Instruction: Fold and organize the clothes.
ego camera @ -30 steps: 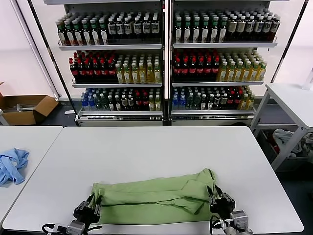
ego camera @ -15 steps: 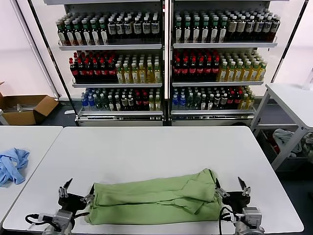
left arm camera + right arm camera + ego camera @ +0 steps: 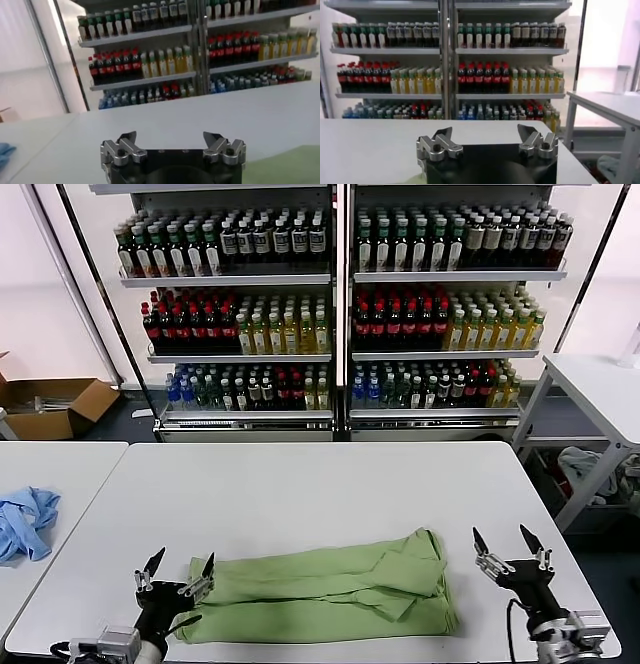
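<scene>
The clothes (image 3: 325,594), a light green shirt, lie folded into a long strip across the front of the white table (image 3: 320,494). A corner of the green fabric (image 3: 285,167) shows in the left wrist view. My left gripper (image 3: 177,570) is open at the strip's left end, raised clear of the fabric with nothing between the fingers. Off the strip's right end, a little apart from it, my right gripper (image 3: 508,541) stands open and empty. In both wrist views the jaws (image 3: 170,136) (image 3: 484,132) are spread wide over bare tabletop.
A light blue garment (image 3: 25,522) lies on a second table at the left. Shelves of bottles (image 3: 340,304) stand behind the table. Another white table (image 3: 600,389) is at the right, and a cardboard box (image 3: 55,406) sits on the floor at the back left.
Both grippers let go of the shirt's ends and opened wide. The right one moved off to the right; the left one rose at the left end. The shirt settled flat.
</scene>
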